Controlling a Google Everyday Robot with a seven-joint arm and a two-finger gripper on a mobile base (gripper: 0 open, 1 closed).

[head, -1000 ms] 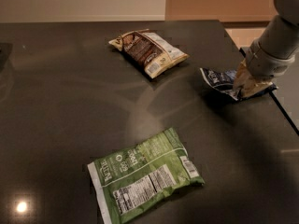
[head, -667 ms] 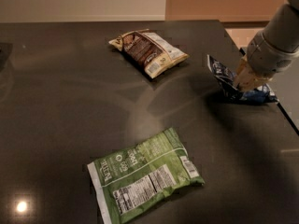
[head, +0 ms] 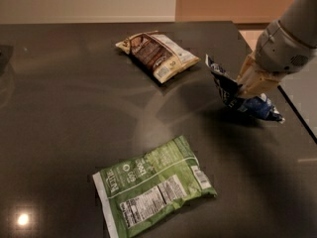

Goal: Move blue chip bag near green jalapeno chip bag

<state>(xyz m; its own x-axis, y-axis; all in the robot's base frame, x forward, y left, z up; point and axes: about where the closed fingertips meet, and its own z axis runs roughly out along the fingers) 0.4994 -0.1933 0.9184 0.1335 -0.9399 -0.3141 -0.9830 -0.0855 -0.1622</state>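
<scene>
A dark, glossy table fills the view, with a small bright glint of light on its surface at about 8 o'clock from the centre. The green jalapeno chip bag lies flat at roughly 6 o'clock, label side up, its white sealed edge turned toward the left and its barcode toward the right. At about 12 o'clock a brown-and-cream bag lies flat as well, angled across the tabletop, well apart from the green one. Toward 3 o'clock, near the table's right edge, is the blue chip bag, crumpled and tilted, one end sticking up and the other hanging down, clear of the surface. From the green bag it sits at about 2 o'clock, well apart. The gripper is right on it, its pale fingers pinched closed on the blue bag's middle, and the grey arm reaches in from the upper right corner.
</scene>
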